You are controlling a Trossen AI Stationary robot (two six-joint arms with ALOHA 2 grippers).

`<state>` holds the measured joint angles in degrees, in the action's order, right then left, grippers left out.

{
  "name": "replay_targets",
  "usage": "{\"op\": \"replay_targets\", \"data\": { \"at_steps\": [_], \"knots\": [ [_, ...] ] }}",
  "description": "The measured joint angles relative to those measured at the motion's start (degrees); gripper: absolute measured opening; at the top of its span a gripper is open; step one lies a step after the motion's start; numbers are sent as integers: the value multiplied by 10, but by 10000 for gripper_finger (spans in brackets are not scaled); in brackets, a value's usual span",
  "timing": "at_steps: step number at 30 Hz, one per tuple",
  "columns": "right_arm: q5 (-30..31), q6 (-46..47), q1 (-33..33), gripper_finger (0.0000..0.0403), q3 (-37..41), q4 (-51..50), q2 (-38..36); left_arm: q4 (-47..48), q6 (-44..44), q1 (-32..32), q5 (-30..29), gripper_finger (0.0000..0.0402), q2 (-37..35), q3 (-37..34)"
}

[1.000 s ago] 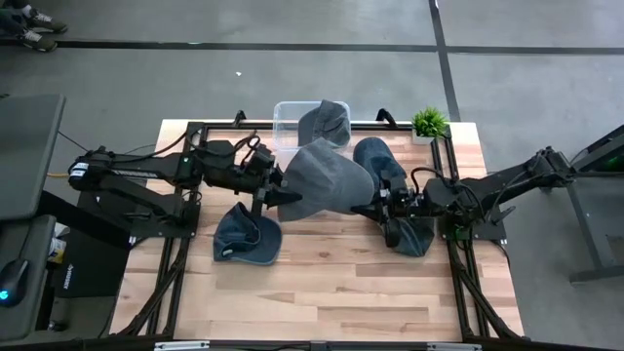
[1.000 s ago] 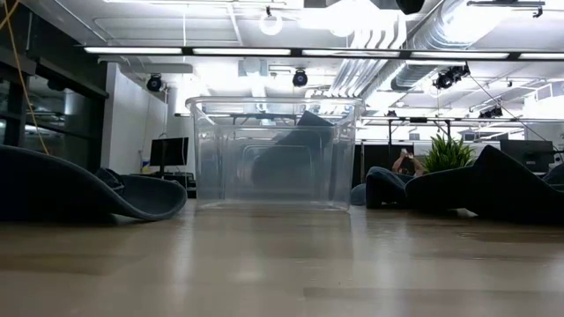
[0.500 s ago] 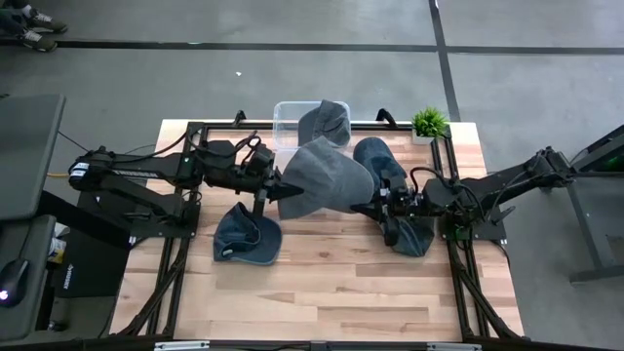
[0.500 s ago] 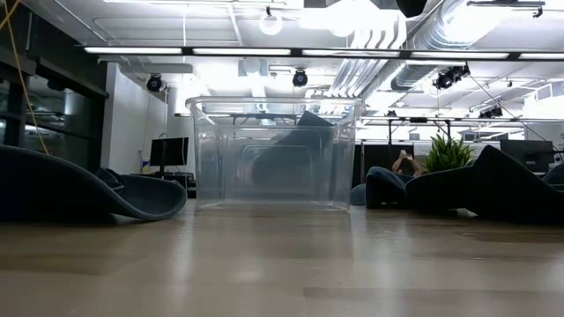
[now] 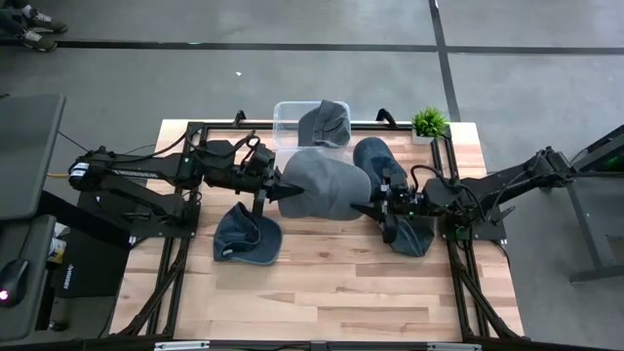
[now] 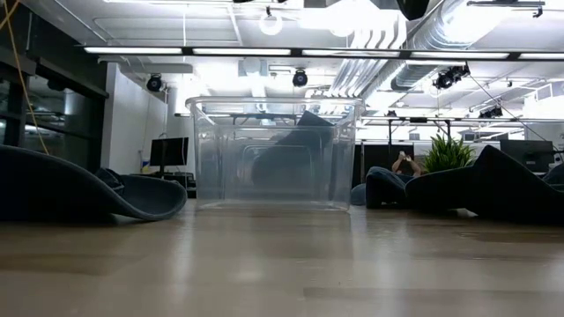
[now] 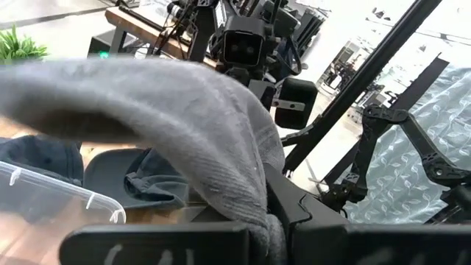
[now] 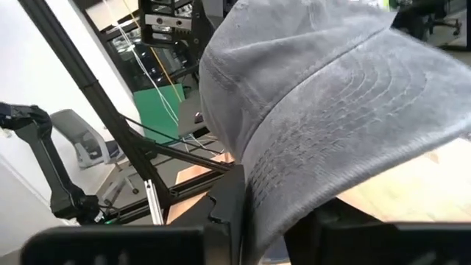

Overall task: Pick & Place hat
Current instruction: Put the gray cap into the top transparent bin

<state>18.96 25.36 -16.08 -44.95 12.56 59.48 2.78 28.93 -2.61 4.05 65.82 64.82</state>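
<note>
The grey hat (image 5: 322, 182) hangs between both arms just in front of the bin (image 5: 289, 124), left gripper (image 5: 283, 194) pinched tight on its soft, floppy edge, right gripper (image 5: 363, 208) loosening at the stiffer brim, the firmer handhold.

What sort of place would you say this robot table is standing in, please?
Probably an open-plan lab or workshop: exposed ceiling ducts and strip lights overhead, a monitor on a desk behind the clear bin, and a bare concrete floor around the table.
</note>
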Motion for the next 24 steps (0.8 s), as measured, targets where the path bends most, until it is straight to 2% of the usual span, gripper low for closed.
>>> {"op": "replay_targets", "data": {
  "at_steps": [4, 11, 15, 19, 24],
  "knots": [
    [0, 22, 0, 101, 0, -22, 0, 1, -2, 0, -1, 1, 0, 0],
    [0, 76, 0, 158, 0, -158, -26, 4, -6, 0, -6, 1, 0, 0],
    [0, 78, 0, 182, 0, -210, -53, 7, -2, 0, -15, 1, 0, 0],
    [-1, 58, 0, 192, 0, -226, -82, 18, 23, 1, -46, 1, 0, 0],
    [-4, 16, 0, 192, 0, -196, -94, 27, 78, 26, -86, 0, 0, 0]
  ]
}}
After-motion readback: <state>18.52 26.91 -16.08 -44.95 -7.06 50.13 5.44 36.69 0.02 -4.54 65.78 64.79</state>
